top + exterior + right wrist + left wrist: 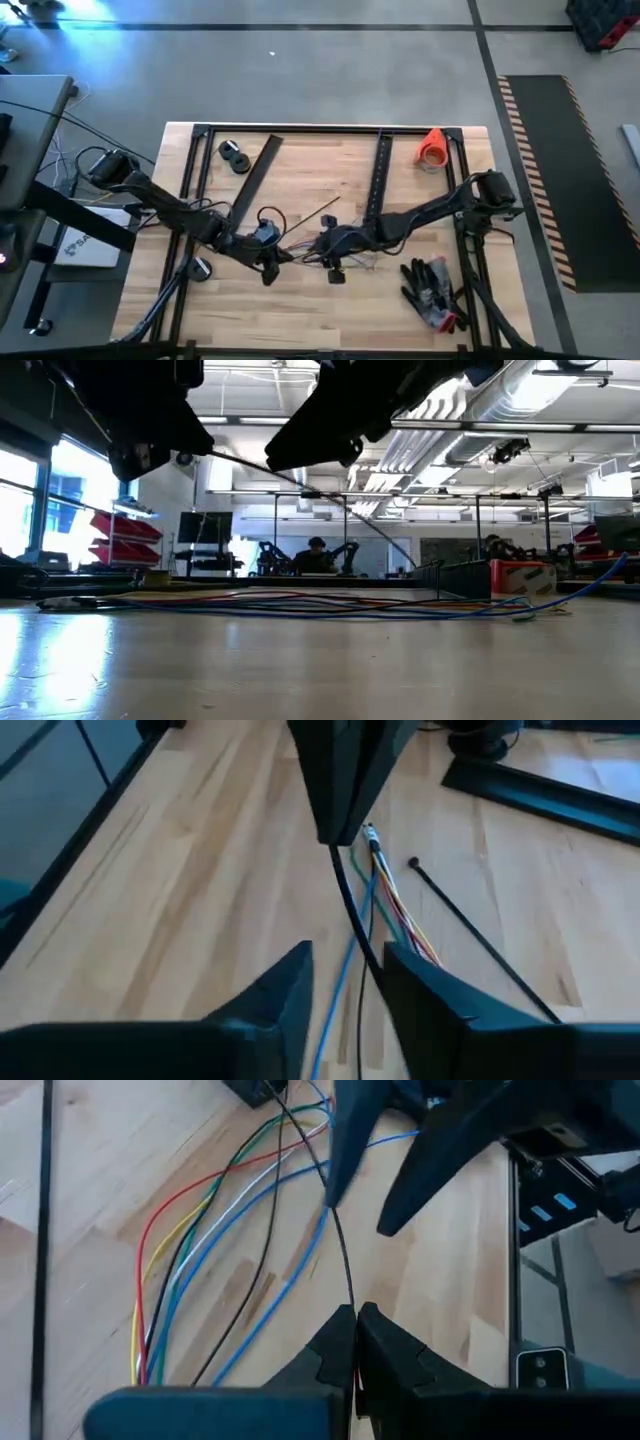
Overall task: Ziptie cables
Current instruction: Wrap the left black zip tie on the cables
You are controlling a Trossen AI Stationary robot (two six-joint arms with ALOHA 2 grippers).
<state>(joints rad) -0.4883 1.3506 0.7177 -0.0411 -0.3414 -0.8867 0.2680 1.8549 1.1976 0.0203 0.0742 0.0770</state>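
While both arms meet over mid-desk (330, 310), items list thus. Desk: pale wood, black-framed. Cables (215, 1250): loose bunch of red, yellow, green, white and blue wires, fanned flat on the desk between the two claws. Left claw (356, 1342): fingers pressed together, pinching a thin black zip tie (338, 1230). Right claw (345, 982): fingers parted, above the cables, gripping nothing.

Bright ceiling lights and window glare; near arms blurred.
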